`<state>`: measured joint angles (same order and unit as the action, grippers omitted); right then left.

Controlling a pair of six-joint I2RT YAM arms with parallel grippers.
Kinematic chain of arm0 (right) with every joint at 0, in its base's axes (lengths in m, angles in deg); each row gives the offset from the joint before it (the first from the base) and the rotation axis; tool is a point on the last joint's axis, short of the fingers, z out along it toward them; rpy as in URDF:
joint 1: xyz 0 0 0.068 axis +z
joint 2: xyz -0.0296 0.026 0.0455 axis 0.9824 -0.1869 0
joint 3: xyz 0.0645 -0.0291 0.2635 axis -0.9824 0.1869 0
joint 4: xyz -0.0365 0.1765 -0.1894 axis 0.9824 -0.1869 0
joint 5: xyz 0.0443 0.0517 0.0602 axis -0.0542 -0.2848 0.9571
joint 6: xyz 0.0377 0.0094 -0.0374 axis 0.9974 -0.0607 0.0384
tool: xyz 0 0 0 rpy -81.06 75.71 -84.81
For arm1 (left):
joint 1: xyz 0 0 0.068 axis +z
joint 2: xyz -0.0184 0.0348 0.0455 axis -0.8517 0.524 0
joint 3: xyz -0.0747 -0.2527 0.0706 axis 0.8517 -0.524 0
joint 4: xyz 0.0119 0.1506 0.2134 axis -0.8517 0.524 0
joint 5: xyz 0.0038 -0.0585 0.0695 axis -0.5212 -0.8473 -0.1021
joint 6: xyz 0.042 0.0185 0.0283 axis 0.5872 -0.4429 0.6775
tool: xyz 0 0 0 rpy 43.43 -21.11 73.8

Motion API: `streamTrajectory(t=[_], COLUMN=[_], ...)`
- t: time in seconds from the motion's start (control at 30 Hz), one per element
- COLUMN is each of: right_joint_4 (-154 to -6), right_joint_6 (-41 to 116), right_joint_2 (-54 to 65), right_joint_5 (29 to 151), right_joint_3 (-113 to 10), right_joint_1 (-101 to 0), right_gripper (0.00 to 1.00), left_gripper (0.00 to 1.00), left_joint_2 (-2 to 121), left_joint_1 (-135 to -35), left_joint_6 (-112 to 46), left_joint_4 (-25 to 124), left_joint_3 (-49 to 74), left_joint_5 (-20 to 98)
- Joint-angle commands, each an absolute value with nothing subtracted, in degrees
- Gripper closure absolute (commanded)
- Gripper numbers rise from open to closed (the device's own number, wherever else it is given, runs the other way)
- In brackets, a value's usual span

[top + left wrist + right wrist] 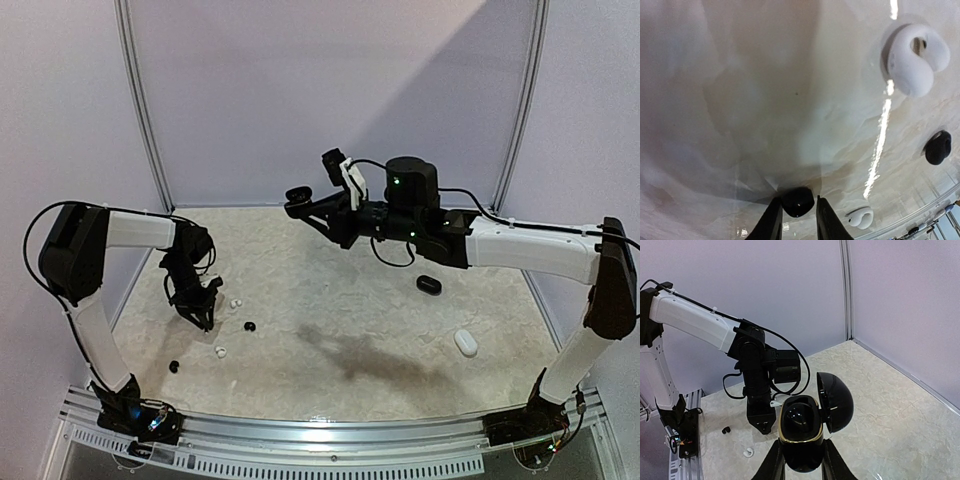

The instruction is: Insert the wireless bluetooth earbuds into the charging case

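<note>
Left jaws down at table (pixel 330 290), left side, open around black earbud (pixel 798 201). Loose nearby on table: white earbud (pixel 917 57), 2nd black earbud (pixel 938 147), 2nd white earbud (pixel 860 217). Right jaws raised above far middle, gripping black charging case (pixel 799 435), lid (pixel 836 401) swung open. Closed black case (pixel 429 284) and white case (pixel 466 343) lie on right side.

earbuds (pixel 235 303) lie just right of the left gripper (pixel 203 318); charging case (pixel 800 427) raised behind-right, two more cases (pixel 429 284), I think, far right.
</note>
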<state>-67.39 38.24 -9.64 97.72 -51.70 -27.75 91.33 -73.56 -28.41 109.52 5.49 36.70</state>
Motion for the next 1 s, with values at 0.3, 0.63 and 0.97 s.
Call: streamTrajectory(t=[0.3, 0.63, 0.97], right_joint_4=[-68.12, -68.45, -69.38], right_joint_6=[37.96, 38.25, 37.94], right_joint_2=[-10.38, -10.74, -11.63], right_joint_5=[99.00, 99.42, 100.19], right_joint_3=[-54.33, -54.55, -55.30], right_joint_1=[-27.37, -27.30, -27.32], right_gripper=[1.00, 1.00, 1.00], left_gripper=[0.75, 0.91, 1.00], left_joint_2=[92.02, 92.12, 89.20], left_joint_1=[-74.44, -74.43, -74.28], left_joint_6=[-27.87, -27.26, -26.02], left_joint_4=[104.57, 102.53, 102.37], left_joint_3=[5.09, 3.90, 5.39], left_joint_5=[37.88, 39.51, 39.14])
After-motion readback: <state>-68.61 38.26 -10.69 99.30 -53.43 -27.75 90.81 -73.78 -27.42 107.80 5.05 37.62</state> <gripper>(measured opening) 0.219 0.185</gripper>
